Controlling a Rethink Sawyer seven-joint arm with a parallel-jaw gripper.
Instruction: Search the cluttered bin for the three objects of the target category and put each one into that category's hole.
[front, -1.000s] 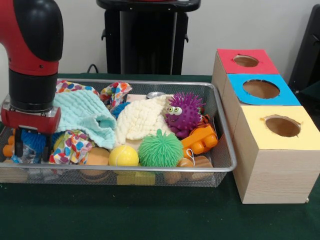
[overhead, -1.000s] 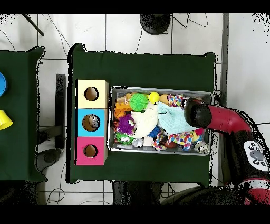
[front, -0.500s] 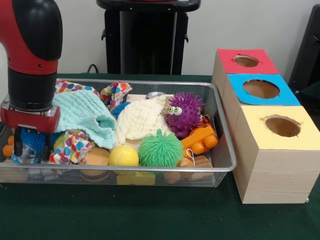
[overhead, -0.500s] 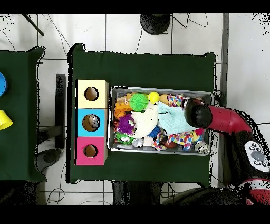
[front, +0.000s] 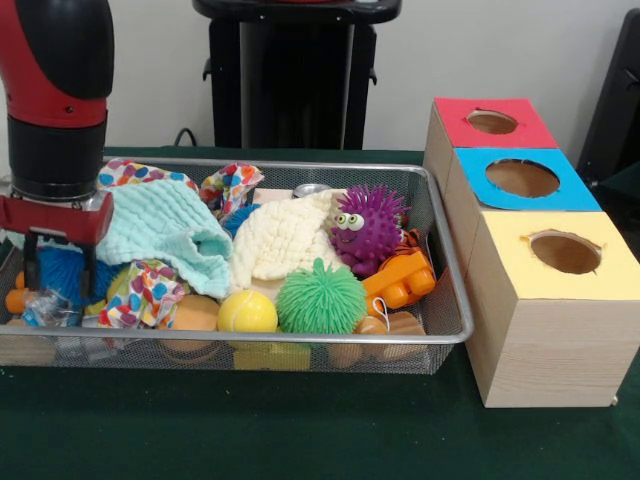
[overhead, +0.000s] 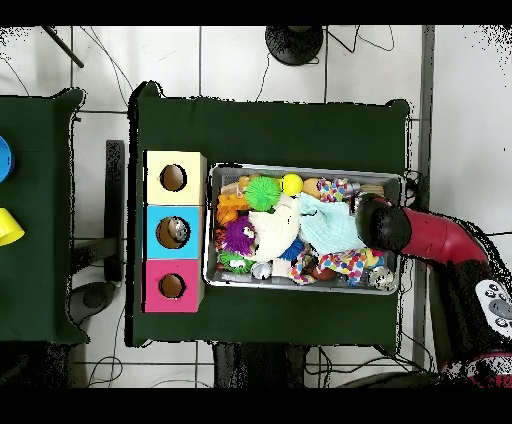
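A wire mesh bin (front: 300, 338) holds mixed toys and cloths. My gripper (front: 60, 282) hangs at the bin's left end, just above the clutter, with a blue spiky ball (front: 64, 266) directly under its body. From above, the red arm (overhead: 383, 226) covers the bin's right end (overhead: 398, 180) and hides the gripper. Other items are a purple spiky monster (front: 368, 226), a green spiky ball (front: 320, 297), a yellow ball (front: 247, 312), an orange block (front: 402, 281), a mint cloth (front: 165, 228), a cream cloth (front: 285, 240) and spotted cloths (front: 148, 290).
Three wooden boxes with round holes stand right of the bin: red-topped (front: 490, 122), blue-topped (front: 522, 178) and yellow-topped (front: 563, 252). Seen from above, something grey lies in the blue box's hole (overhead: 177, 232). A black stand (front: 295, 75) rises behind the bin.
The gripper has risen a little and drifted toward the bin's end wall. More of the blue spiky ball shows beneath it. The other bin contents have not moved.
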